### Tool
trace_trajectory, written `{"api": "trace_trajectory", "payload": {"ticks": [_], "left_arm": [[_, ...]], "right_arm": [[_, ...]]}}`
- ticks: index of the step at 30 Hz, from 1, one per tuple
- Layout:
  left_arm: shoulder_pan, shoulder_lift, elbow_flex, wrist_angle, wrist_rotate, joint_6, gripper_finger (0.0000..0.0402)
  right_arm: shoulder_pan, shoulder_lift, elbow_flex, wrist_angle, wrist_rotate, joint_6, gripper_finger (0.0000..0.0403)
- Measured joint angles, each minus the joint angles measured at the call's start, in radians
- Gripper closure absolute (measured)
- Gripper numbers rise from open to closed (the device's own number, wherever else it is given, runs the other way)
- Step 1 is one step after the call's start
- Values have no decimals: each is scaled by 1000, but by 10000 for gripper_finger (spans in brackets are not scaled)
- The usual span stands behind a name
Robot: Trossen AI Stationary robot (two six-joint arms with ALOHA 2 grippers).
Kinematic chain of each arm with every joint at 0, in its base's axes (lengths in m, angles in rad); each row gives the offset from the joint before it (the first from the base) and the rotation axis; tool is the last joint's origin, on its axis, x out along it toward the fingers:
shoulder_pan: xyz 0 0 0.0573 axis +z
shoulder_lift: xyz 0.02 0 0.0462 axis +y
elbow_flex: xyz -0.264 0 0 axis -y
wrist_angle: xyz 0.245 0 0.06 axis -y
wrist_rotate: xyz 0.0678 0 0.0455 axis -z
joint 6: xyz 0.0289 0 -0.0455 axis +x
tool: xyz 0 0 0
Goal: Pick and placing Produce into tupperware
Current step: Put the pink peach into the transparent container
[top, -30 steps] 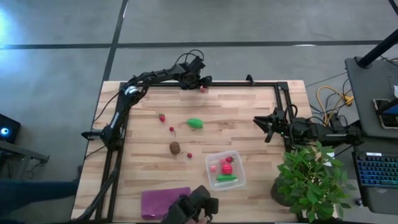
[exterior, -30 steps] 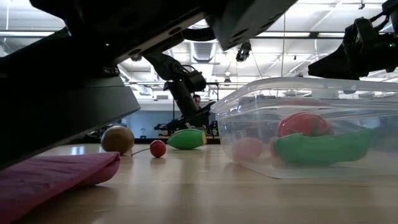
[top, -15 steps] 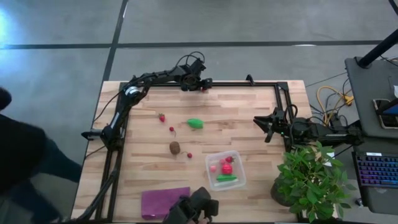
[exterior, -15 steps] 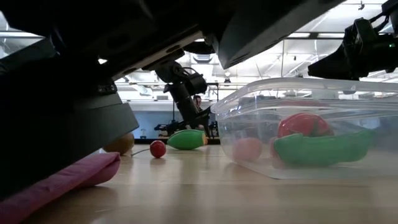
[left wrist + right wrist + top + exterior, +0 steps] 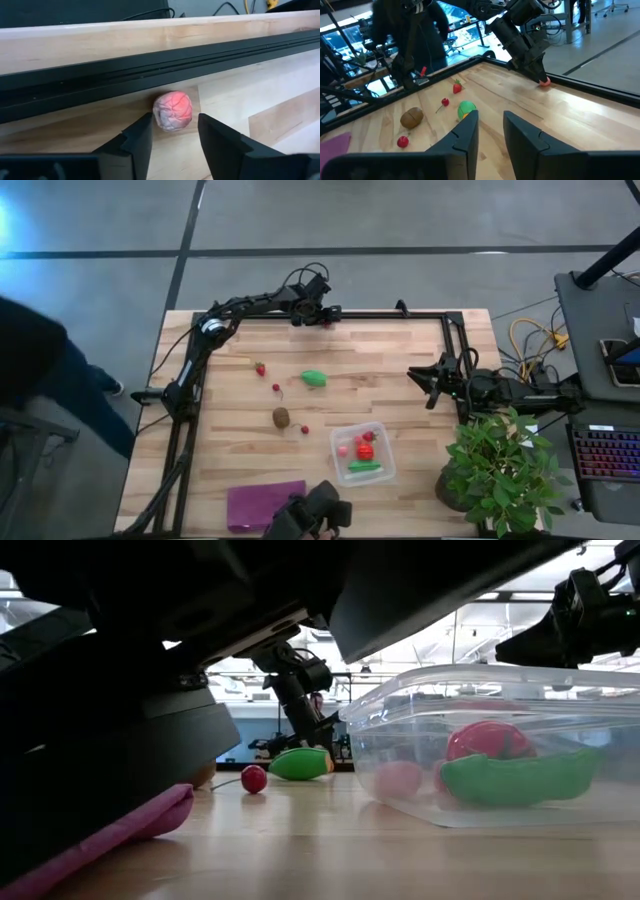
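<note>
The fingers (image 5: 142, 145) of the left arm are shown spread apart, with a pink ball (image 5: 173, 111) lying between and just ahead of their tips, not yet touched on either side. The ball rests on the worktop (image 5: 400, 370) against the black rail (image 5: 150, 65) at the worktop's far edge, which is judged to be why the left gripper (image 5: 322, 318) is reached so far out and angled down at the rail; the rail is likely to leave little room behind the ball for a closing grip.

The clear container (image 5: 363, 453) is taken as the landmark. It sits near the front of the worktop and already holds a green piece (image 5: 364, 468), a red ball (image 5: 366, 450) and a pink piece (image 5: 343, 450). The pink ball and the left gripper lie well beyond the container, at the far edge. Between them lie a second green piece (image 5: 314, 379), a brown ball (image 5: 281, 417) and three small red berries (image 5: 260, 368), (image 5: 276, 388), (image 5: 304, 429), all outside the container, so the task is judged roughly half done.

The right gripper (image 5: 428, 385) is held waiting to the container's far right side, near a potted plant (image 5: 500, 470); its fingers (image 5: 462, 135) are parted and hold nothing. A purple sheet (image 5: 262, 502) lies at the front edge, left of the container.
</note>
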Motion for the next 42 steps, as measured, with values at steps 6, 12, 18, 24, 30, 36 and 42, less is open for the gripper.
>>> {"api": "trace_trajectory", "payload": {"ticks": [6, 12, 18, 24, 30, 36, 42], "left_arm": [[0, 0, -1, 18, -1, 0, 276], [0, 2, -2, 22, -8, 1, 277], [0, 2, -2, 22, -8, 1, 277], [0, 2, -3, 21, -9, 1, 277], [0, 2, -3, 22, -13, 3, 277], [0, 2, -3, 41, -13, 6, 277], [0, 2, -5, 41, -13, 8, 308]], "right_arm": [[0, 0, 0, 0, 0, 0, 324], [0, 0, 0, 0, 0, 0, 330], [0, 0, 0, 0, 0, 0, 323], [0, 0, 0, 0, 0, 0, 317], [0, 0, 0, 0, 0, 0, 321], [0, 0, 0, 0, 0, 0, 330], [0, 0, 0, 0, 0, 0, 326]]}}
